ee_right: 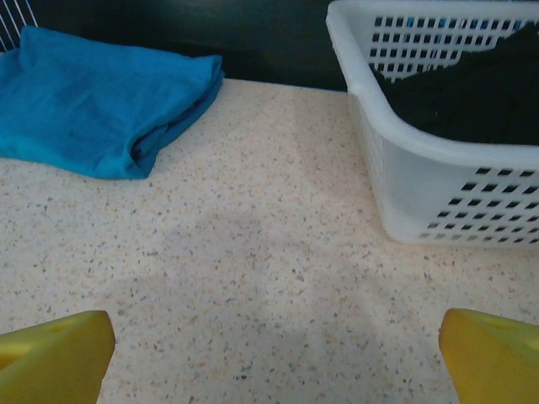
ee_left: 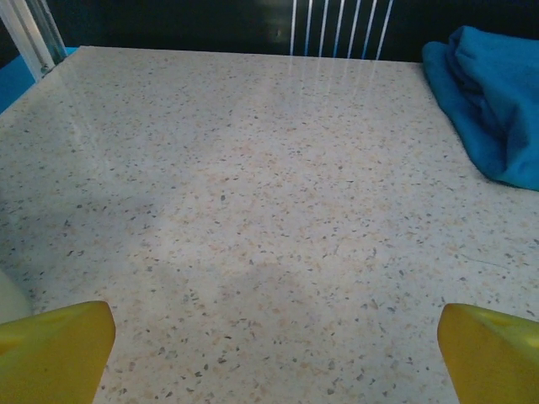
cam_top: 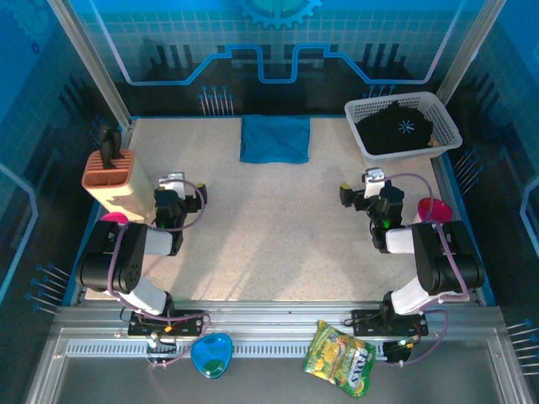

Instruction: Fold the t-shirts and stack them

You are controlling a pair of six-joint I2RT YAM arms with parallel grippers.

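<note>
Overhead first. At far centre of table [cam_top: 278,244], close to back wall: teal-blue t-shirt [cam_top: 275,139], folded into a flat rectangle. At far right corner: black t-shirt [cam_top: 383,135], bunched inside white mesh basket [cam_top: 360,109], white starburst print uppermost. Shirts well apart, not yet stacked. Over left side of table, pointing far: left gripper [cam_top: 173,180], just right of tan slotted holder [cam_top: 108,178]. Over right side, also pointing far: right gripper [cam_top: 373,177], on near side of the basket, with pink cup [cam_top: 432,209] to its right. Jaw spread too small to judge from this height. On near metal ledge: blue heart-shaped dish [cam_top: 211,353] and green-yellow snack bag [cam_top: 338,358].

Next, left wrist. Yellow left fingertips [ee_left: 55,353] at opposite lower corners, spread wide, speckled tabletop between them, nothing gripped. At far right, resting on table and well apart from the fingers: the teal-blue t-shirt.

Lastly, right wrist. Yellow right fingertips [ee_right: 55,358] likewise at opposite lower corners, fully spread, tabletop alone between them, nothing gripped. At far left: the teal-blue t-shirt, folded edge towards the camera, layers visible. At far right: the basket, standing on table, black t-shirt heaped inside and rising to about rim level. Strip of tabletop between shirt and basket.
</note>
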